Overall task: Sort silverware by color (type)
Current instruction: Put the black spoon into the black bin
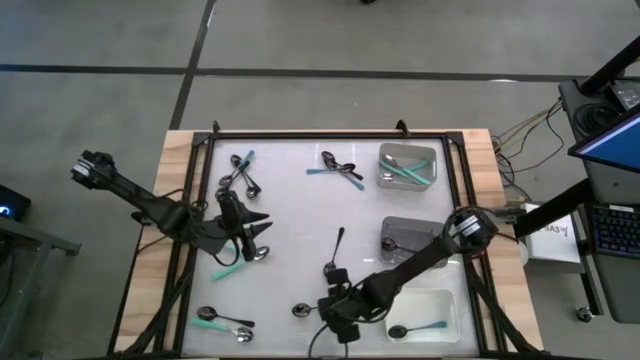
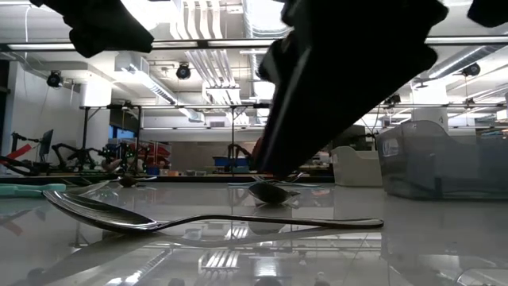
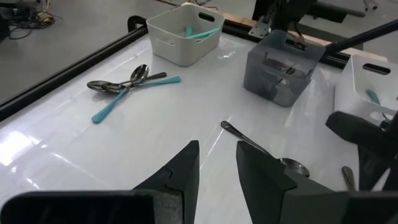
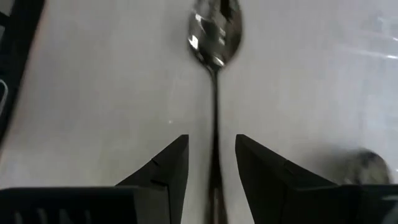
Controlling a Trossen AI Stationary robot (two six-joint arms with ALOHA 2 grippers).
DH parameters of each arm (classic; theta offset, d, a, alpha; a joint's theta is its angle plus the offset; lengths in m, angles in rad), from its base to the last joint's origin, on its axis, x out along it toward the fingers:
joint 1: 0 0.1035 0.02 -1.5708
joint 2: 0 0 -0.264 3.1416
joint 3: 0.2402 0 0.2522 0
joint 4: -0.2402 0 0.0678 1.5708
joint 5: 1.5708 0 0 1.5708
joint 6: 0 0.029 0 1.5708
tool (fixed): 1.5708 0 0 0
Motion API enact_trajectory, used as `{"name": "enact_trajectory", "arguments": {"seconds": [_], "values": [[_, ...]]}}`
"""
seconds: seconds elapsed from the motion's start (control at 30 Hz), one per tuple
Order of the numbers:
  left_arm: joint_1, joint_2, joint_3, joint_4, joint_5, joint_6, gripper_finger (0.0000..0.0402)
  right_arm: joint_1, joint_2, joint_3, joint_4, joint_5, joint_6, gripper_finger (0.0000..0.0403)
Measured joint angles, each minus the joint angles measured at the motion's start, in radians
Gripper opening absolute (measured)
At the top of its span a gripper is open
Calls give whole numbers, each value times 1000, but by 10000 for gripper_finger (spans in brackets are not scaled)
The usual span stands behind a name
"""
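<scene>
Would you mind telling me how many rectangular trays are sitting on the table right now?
3, all along the table's right side: a white tray at the far corner holding teal-handled spoons, a grey tray in the middle, and a white tray nearest, holding one teal-handled spoon.

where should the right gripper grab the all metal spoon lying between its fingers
On the thin handle, from straight above. The all metal spoon lies flat on the white table top, its straight handle running down the gap between the open fingers of the right gripper. The handle is narrow and even; the wide, curved bowl at the far end would probably slip.
</scene>
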Motion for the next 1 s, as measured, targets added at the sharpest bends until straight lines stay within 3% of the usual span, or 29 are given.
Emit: {"name": "enact_trajectory", "arguments": {"seconds": [0.4, 0.57, 1.0], "values": [[-5, 12, 0, -1, -28, 12, 90, -24, 99, 93, 10, -15, -65, 119], [-5, 34, 0, -3, -86, 71, 90, -49, 101, 86, 29, -59, -66, 112], [-5, 34, 0, -1, -107, 92, 90, -80, 101, 68, 33, -138, -20, 70]]}}
